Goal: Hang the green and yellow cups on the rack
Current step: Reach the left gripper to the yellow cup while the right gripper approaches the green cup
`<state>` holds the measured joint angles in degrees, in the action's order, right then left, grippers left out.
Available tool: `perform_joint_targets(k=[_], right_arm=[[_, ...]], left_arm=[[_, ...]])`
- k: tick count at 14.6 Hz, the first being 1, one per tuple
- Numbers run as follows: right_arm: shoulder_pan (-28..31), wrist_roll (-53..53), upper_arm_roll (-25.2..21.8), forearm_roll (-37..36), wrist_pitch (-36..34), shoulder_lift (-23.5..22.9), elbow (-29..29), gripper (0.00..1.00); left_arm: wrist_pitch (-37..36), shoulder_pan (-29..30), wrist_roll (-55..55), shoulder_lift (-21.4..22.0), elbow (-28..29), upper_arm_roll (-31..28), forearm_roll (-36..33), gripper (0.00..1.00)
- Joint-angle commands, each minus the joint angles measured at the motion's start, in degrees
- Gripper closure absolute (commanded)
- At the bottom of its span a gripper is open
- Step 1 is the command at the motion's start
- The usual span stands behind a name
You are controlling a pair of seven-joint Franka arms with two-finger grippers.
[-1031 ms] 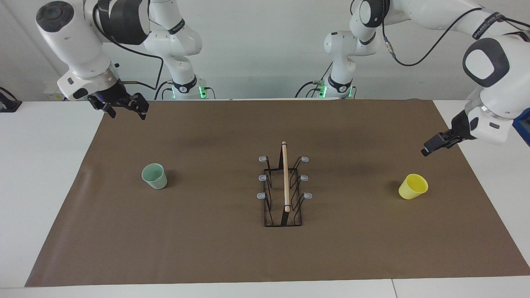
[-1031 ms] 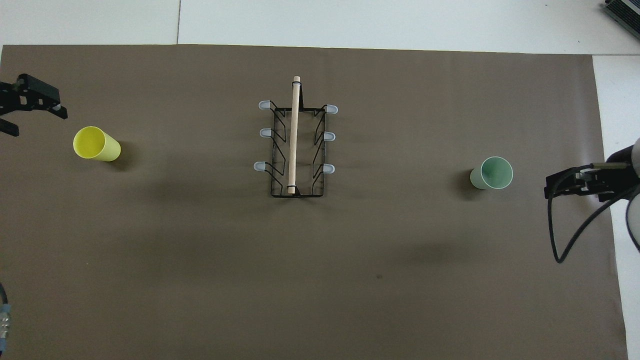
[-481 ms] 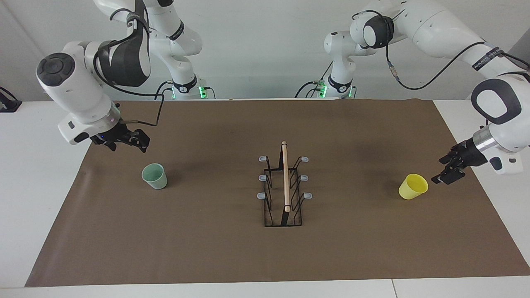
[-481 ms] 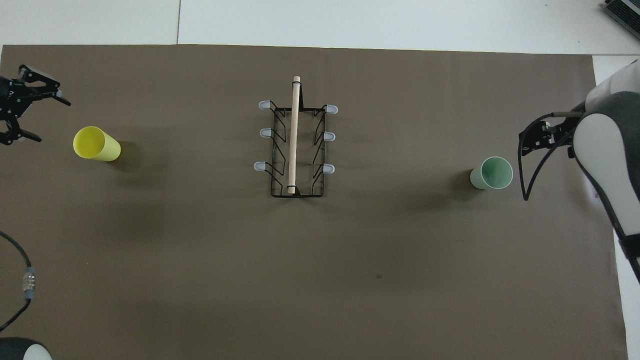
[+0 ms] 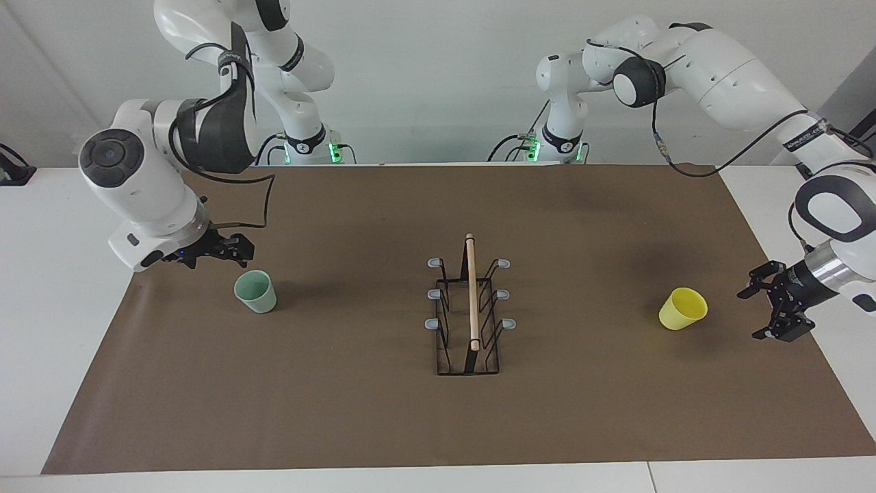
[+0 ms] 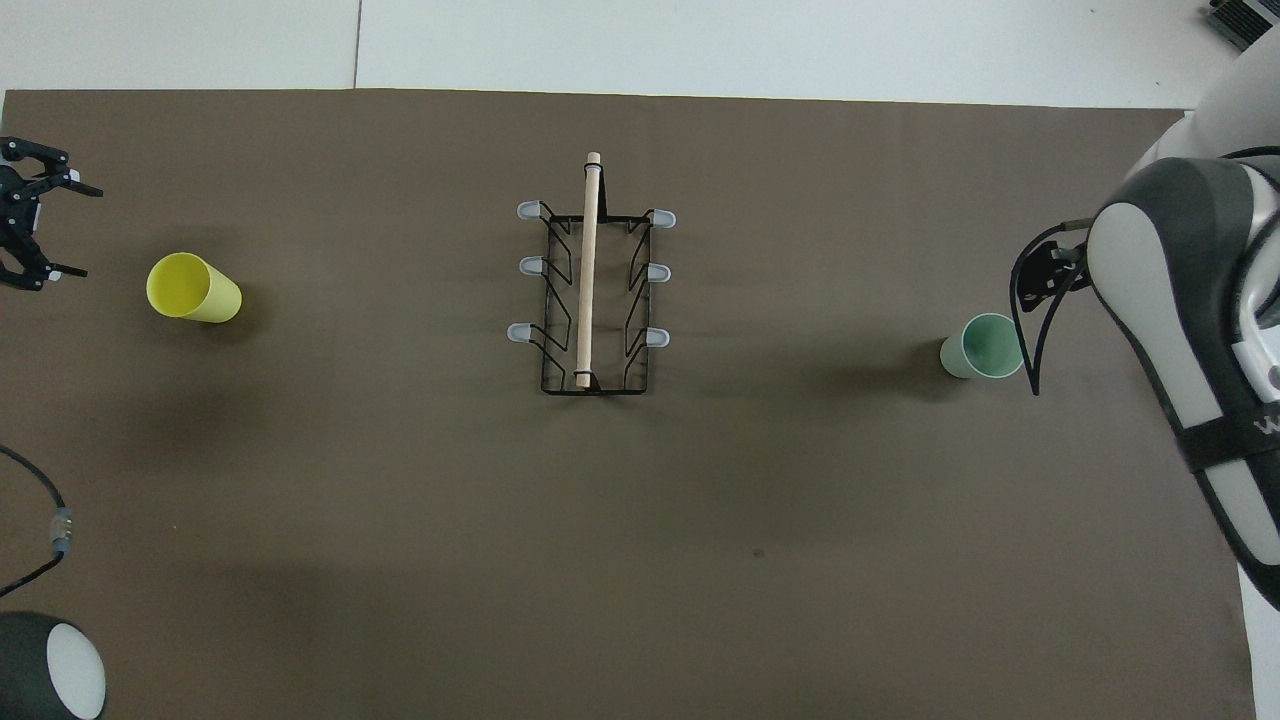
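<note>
The pale green cup point(image 5: 256, 292) stands mouth up on the brown mat toward the right arm's end; it also shows in the overhead view point(image 6: 985, 346). The yellow cup point(image 5: 683, 308) point(image 6: 192, 288) stands toward the left arm's end. The black wire rack point(image 5: 469, 316) point(image 6: 592, 290) with its wooden rod stands mid-mat, its pegs bare. My right gripper point(image 5: 229, 251) point(image 6: 1047, 277) is open, high over the mat, above and to the side of the green cup. My left gripper point(image 5: 761, 313) point(image 6: 74, 231) is open, low, level with the yellow cup, a short gap apart from it.
The brown mat point(image 5: 342, 411) covers most of the white table point(image 5: 61, 287). The right arm's forearm point(image 6: 1180, 330) hangs over that end of the mat. A cable point(image 6: 45, 530) of the left arm hangs over the mat's near corner.
Both grippers have come down over the mat's ends, the left one to near cup height, the right one less, still well above the green cup. The right one closed in on the green cup, the left one on the yellow cup. Cups and rack have not moved.
</note>
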<state>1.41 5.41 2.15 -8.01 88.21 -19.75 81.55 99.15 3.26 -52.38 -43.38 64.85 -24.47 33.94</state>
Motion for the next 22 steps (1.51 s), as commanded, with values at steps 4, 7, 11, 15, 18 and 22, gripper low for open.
perform_joint_targets(k=[4, 7, 11, 15, 18, 22], right_arm=[[-4.92, 15.57, 1.45, -8.16, -4.71, 0.93, 2.37, 0.00], [-9.48, 20.76, 1.62, -13.33, -4.28, 3.31, 7.65, 0.00], [-15.28, 29.20, 1.63, -23.25, -1.65, 3.05, 13.44, 0.00], [-18.10, 37.03, 1.63, -29.69, 5.72, 5.68, 25.21, 0.00], [-21.78, 44.39, 1.63, -38.18, 10.40, 5.51, 28.40, 0.00], [-25.14, 46.53, 1.63, -45.86, 10.84, 1.57, 29.45, 0.00]], left_arm=[[6.93, 0.68, -1.58, 3.02, 14.40, -1.29, 10.68, 0.00], [7.10, 1.49, -1.14, 6.44, 21.50, -1.64, 17.11, 0.00], [11.24, -0.71, 0.01, 12.52, 32.70, -1.99, 25.47, 0.00], [13.60, -2.47, 0.18, 14.81, 41.04, -1.99, 33.10, 0.00], [14.31, -2.55, 0.88, 17.53, 46.84, -1.99, 38.19, 0.00], [18.08, -4.84, 4.83, 18.33, 50.81, -1.99, 50.33, 0.00]])
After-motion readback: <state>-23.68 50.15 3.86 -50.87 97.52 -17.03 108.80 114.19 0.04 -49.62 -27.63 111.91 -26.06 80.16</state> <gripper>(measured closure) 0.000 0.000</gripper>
